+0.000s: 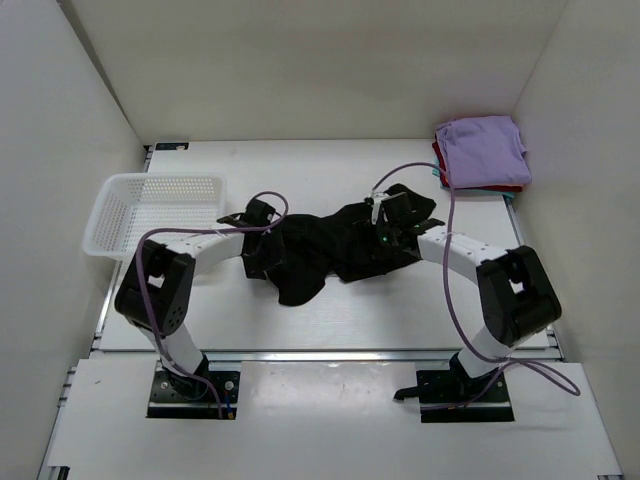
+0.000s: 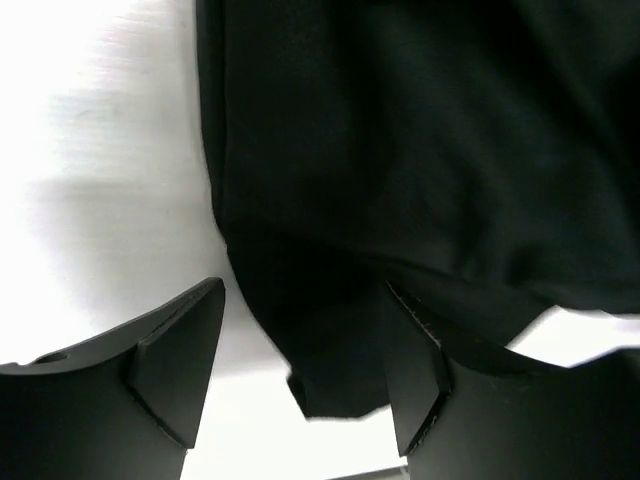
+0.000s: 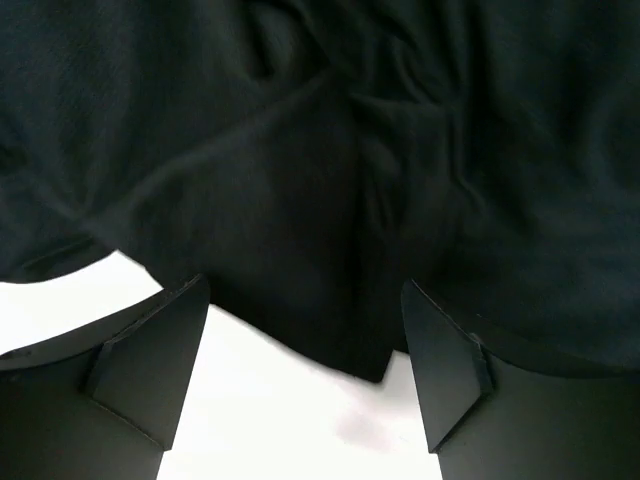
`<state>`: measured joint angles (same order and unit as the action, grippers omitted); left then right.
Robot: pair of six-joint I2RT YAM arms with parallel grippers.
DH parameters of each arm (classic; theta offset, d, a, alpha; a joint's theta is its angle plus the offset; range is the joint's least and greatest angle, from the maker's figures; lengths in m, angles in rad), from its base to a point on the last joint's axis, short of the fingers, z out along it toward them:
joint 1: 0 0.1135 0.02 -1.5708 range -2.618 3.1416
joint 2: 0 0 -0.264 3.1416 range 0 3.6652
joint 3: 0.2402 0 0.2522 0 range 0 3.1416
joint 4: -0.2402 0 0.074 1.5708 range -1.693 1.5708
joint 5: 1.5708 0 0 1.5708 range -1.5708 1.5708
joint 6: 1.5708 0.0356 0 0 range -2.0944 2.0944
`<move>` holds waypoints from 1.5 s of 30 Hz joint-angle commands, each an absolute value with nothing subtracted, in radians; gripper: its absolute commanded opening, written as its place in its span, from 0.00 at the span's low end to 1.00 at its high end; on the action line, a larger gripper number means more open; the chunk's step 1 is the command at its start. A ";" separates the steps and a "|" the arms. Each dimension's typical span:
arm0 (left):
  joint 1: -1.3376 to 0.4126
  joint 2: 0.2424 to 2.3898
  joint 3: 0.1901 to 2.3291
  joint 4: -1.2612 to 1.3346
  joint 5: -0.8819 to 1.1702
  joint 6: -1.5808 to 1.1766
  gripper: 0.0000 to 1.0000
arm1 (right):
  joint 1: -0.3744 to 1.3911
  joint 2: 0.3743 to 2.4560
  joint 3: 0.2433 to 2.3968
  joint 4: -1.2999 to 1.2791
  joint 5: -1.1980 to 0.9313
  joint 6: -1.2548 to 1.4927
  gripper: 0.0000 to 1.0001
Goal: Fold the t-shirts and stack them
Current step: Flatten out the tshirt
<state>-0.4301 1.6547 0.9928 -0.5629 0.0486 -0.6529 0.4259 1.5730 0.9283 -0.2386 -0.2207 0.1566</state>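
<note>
Black shirt (image 1: 330, 255) bunched. Left gripper (image 2: 300, 300) at its 9 o'clock edge, right gripper (image 3: 305, 290) at 3 o'clock: jaws wide, empty, straddling hem, likely to pinch and spread.

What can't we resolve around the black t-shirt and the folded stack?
- Top view: left gripper and right gripper fingertips, lost against the crumpled black cloth t-shirt.
- Wrist views: its collar, sleeves; dark cloth fills both.
- Top view: count beneath folded lavender t-shirt; only red edge and teal edge show.
</note>
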 commanded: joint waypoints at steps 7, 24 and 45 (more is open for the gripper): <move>-0.482 1.798 1.013 -0.471 0.130 -0.650 0.33 | 0.463 1.713 1.031 -0.198 -0.219 0.135 0.64; -0.503 1.516 1.600 -0.718 -0.108 -0.584 0.00 | 0.183 1.142 1.149 -0.256 0.087 0.173 0.00; -0.537 1.160 1.411 -0.576 0.213 -0.718 0.00 | -0.052 1.085 1.586 -0.221 0.128 0.081 0.00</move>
